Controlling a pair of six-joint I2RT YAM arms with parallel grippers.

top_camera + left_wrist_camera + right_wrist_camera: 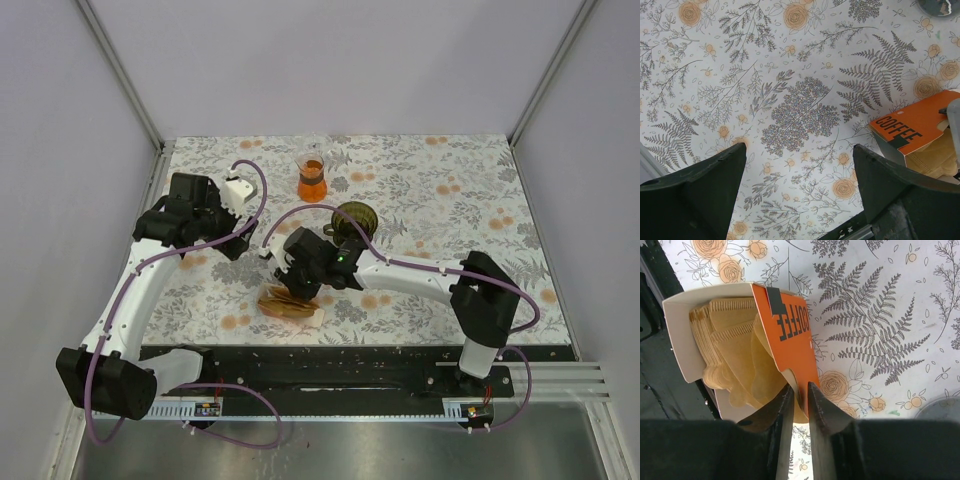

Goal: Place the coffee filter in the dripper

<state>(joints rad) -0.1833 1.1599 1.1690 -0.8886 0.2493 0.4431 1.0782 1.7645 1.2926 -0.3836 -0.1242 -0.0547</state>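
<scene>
Floral tablecloth (450, 200), two arms. One filter box (675, 340) holds a stack of brown filters (730, 340), count unclear. Right gripper (800, 387) is narrowed around the box's orange flap (790, 340), clamp unclear. One dripper (353, 216) sits near it, away from the box. One flask (312, 180) holds orange liquid. Left gripper (800, 150) is spread wide, empty.

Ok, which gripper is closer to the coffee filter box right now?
Right. The right gripper is at the filter box, its fingers straddling the orange flap. The left gripper hangs open over bare tablecloth, the box at the edge of its view.
</scene>
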